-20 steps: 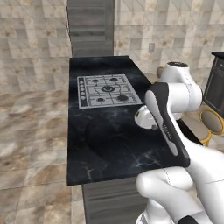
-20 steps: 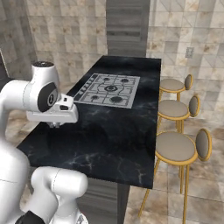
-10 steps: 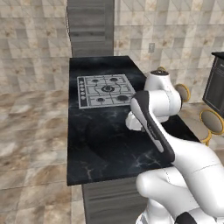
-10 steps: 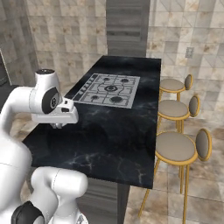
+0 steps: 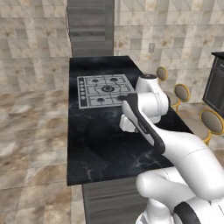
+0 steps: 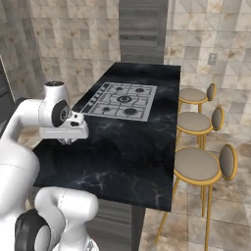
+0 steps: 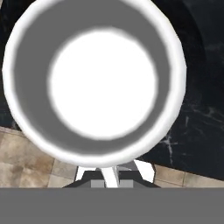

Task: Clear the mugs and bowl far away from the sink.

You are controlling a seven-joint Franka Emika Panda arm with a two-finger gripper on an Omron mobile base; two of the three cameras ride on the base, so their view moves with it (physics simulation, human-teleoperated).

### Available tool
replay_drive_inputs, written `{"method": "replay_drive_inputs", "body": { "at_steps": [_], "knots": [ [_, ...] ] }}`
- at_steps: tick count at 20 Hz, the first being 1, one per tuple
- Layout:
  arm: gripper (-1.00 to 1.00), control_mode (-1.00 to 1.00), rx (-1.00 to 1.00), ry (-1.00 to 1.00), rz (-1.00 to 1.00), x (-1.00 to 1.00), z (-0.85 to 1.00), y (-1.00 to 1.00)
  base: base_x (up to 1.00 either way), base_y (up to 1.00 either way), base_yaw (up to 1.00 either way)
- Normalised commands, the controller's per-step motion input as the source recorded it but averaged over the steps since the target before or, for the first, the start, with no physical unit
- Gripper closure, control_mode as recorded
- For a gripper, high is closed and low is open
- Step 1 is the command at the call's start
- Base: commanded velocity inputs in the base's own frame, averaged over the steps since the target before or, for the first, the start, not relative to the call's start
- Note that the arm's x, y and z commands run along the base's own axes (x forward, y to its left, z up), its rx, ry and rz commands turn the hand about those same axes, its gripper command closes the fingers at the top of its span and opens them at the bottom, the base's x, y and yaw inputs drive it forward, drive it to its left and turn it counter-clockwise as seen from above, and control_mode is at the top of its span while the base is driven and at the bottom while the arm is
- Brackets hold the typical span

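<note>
The white mug [image 7: 103, 83] with its greyish inner wall looms large in the hand view, seen from straight above. My gripper [image 7: 111, 175] is shut on the mug's handle. Below the mug lie black marble and a strip of tiled floor. In the left base view my gripper [image 5: 127, 126] hangs low over the black island counter [image 5: 100, 144], just in front of the hob. From the right base view the gripper [image 6: 66, 141] sits near the counter's left edge. The other mugs are out of view.
A gas hob [image 5: 105, 90] is set into the far half of the counter [image 6: 132, 147]. Three round stools [image 6: 196, 164] stand along the counter's right side. Tiled floor lies to the left of the island, and a dark tall cabinet [image 5: 89, 26] stands behind it.
The arm has swung leftward over the counter, carrying the hand a little toward the counter's left side. The gripper stays shut on the mug's handle.
</note>
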Motion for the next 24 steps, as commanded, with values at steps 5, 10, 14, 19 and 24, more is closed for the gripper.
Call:
{"method": "replay_drive_inputs", "body": {
  "at_steps": [5, 10, 14, 19, 24],
  "knots": [
    [1.0, -1.0, 0.0, 0.01, 0.0, 0.36, -0.44, 0.07, 0.0, 0.0, 0.0],
    [1.0, -1.0, 0.0, 0.0, 0.0, 0.36, -0.45, 0.07, 0.0, 0.0, 0.0],
    [1.0, -1.0, 0.0, 0.0, 0.0, 0.32, -0.46, 0.0, 0.0, 0.0, 0.0],
    [1.0, -1.0, 0.0, 0.0, 0.0, 0.41, -0.48, 0.0, 0.0, 0.0, 0.0],
    [1.0, -1.0, 0.0, 0.0, 0.0, 0.47, -0.45, 0.03, 0.0, 0.0, 0.0]
  ]
}}
